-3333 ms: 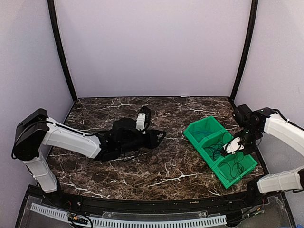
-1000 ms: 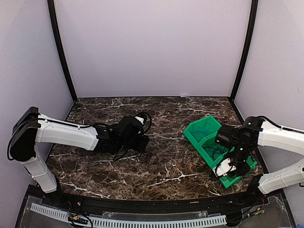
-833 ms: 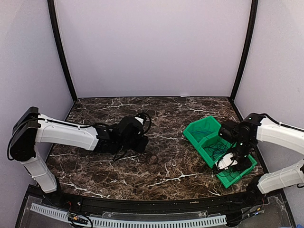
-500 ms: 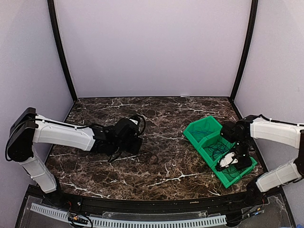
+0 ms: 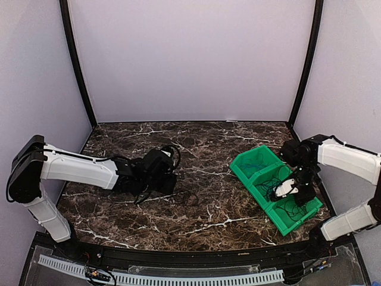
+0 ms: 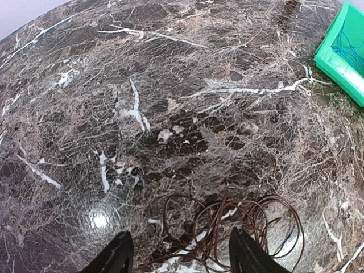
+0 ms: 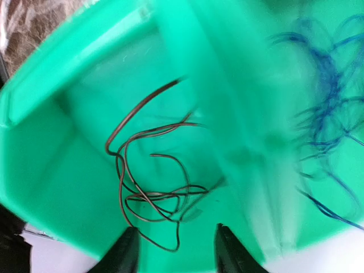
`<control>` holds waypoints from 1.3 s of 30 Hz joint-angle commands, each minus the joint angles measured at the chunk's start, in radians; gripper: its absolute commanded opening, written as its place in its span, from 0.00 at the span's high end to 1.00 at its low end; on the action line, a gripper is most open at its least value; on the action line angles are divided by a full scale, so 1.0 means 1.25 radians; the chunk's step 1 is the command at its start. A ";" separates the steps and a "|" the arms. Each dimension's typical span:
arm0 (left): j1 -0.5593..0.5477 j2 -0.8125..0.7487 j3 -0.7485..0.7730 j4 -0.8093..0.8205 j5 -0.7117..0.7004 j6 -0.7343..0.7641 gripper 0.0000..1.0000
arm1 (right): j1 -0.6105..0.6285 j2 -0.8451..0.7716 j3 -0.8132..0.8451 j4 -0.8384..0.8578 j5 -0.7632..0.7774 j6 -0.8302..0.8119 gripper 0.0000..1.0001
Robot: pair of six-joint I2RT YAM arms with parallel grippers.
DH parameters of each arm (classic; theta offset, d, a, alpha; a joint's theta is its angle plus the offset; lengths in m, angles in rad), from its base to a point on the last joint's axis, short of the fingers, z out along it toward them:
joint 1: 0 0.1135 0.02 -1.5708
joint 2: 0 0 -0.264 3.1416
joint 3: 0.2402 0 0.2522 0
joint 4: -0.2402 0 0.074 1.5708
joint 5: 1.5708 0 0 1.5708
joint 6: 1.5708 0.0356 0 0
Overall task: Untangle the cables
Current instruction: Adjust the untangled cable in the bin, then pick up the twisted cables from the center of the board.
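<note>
Cables: a dark coil [image 6: 227, 224] lies on the marble table [image 6: 170, 85], left of centre, between my left pincer's [image 6: 181, 259] parted fingers [image 6: 116, 257]. Right pincer [image 7: 173, 250], fingers apart too, hangs over the green bin [image 7: 51, 170]: black cable [image 7: 148, 182] below, blue cable [image 7: 324, 114] alongside.

Even light; right-wrist motion blur

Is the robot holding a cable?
Nothing. Left fingers open near a dark cable coil on the marble table; right fingers open over a dark cable in the green plastic bin.
</note>
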 commanded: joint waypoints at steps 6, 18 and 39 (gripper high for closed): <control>0.085 -0.089 -0.030 -0.102 0.172 -0.170 0.38 | -0.002 -0.116 0.179 -0.061 -0.195 -0.085 0.33; 0.195 -0.102 -0.105 0.002 0.424 -0.420 0.40 | 0.046 0.104 0.362 0.188 -0.523 0.036 0.35; 0.212 -0.098 -0.147 0.083 0.438 -0.474 0.44 | 0.316 0.581 0.445 0.690 -0.676 0.466 0.38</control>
